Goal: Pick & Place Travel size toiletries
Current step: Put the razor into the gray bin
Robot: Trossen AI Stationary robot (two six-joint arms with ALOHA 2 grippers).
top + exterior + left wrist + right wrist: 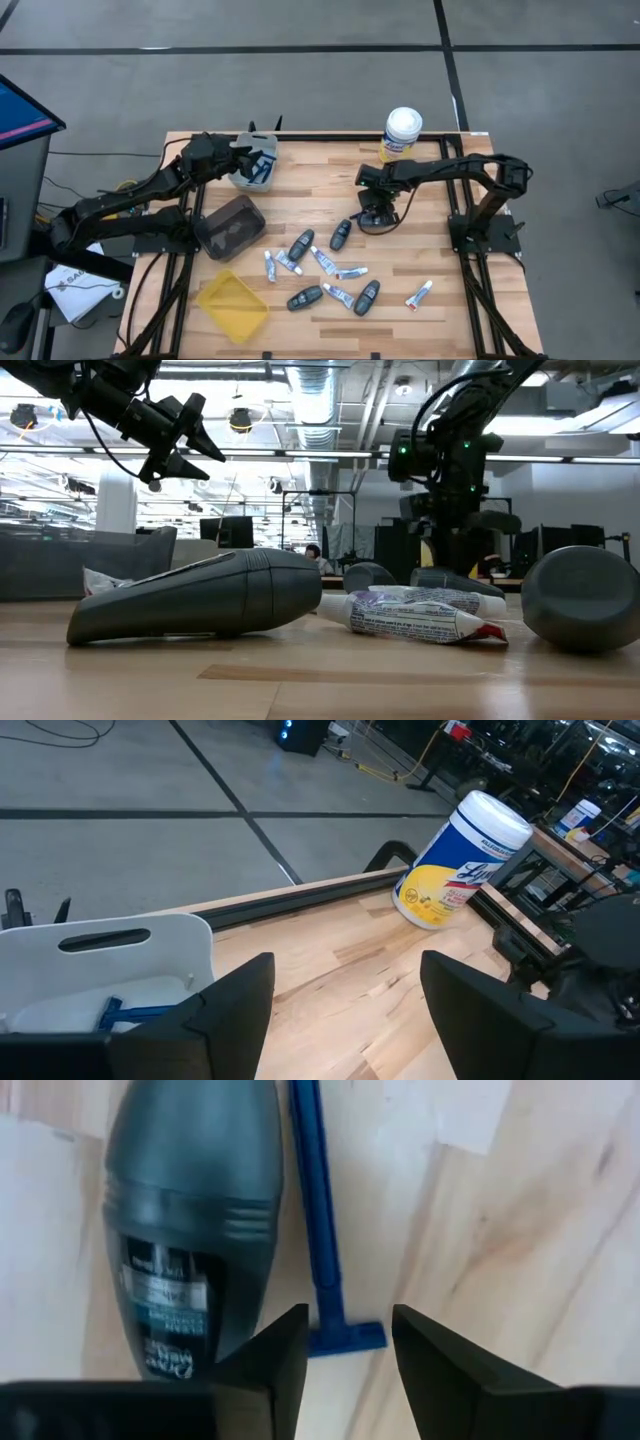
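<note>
Small white tubes point(322, 260) and dark grey oval deodorant sticks point(300, 245) lie scattered on the wooden table's near middle. My right gripper point(378, 208) points down over a slim blue razor point(318, 1210) that lies flat next to a dark grey stick point(190, 1210). It is open point(350, 1360), its fingers on either side of the razor's head without touching it. My left gripper point(243, 158) is open point(350, 1010) and hovers raised point(185, 440) beside a white basket point(110, 970) that holds more blue razors point(125, 1012).
A big yellow canister with a white lid point(402, 135) stands at the far edge. A dark grey bin point(232, 228) and a yellow bin point(232, 305) sit on the left half. One white tube point(418, 293) lies apart near the right front.
</note>
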